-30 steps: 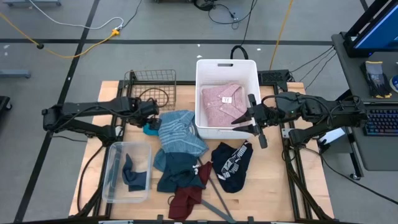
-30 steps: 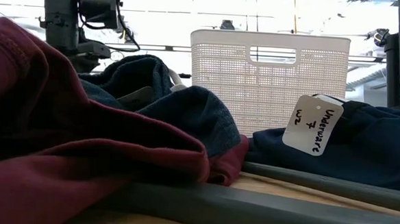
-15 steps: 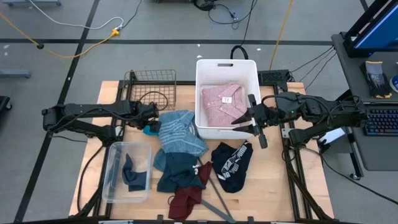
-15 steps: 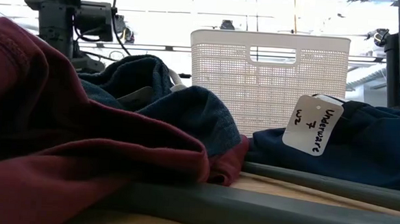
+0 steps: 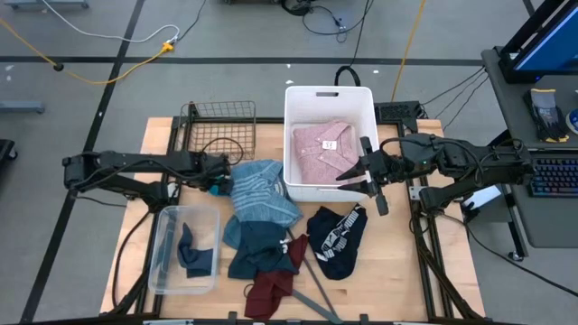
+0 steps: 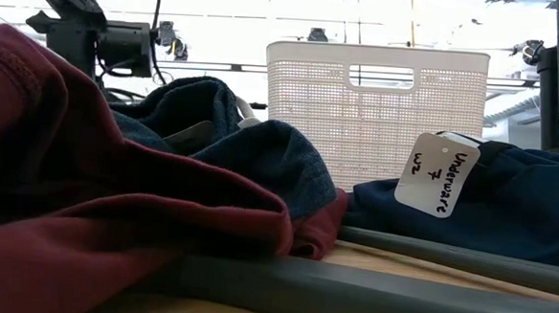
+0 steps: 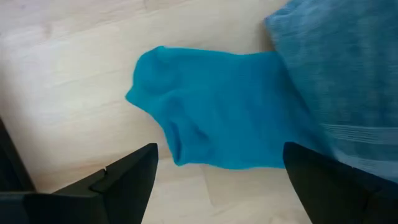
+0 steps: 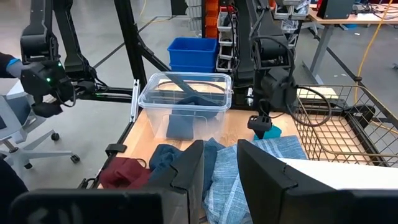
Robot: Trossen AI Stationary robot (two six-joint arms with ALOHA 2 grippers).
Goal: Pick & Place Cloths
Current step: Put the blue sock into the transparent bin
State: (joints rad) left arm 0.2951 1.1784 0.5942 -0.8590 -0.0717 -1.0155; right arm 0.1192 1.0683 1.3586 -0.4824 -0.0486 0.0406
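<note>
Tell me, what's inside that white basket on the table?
The white basket holds a folded pink collared shirt with a small tag on it. Whatever might lie beneath the shirt is covered.

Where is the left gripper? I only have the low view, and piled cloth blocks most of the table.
Observer: The left gripper is at a small teal piece, beside the striped shirt.
Operator: Open or shut?
Observer: Open. In the left wrist view its fingers stand apart on either side of the teal piece.
Operator: Anything in the white basket?
Observer: A pink shirt lies inside. The right gripper waits open by its rim.
</note>
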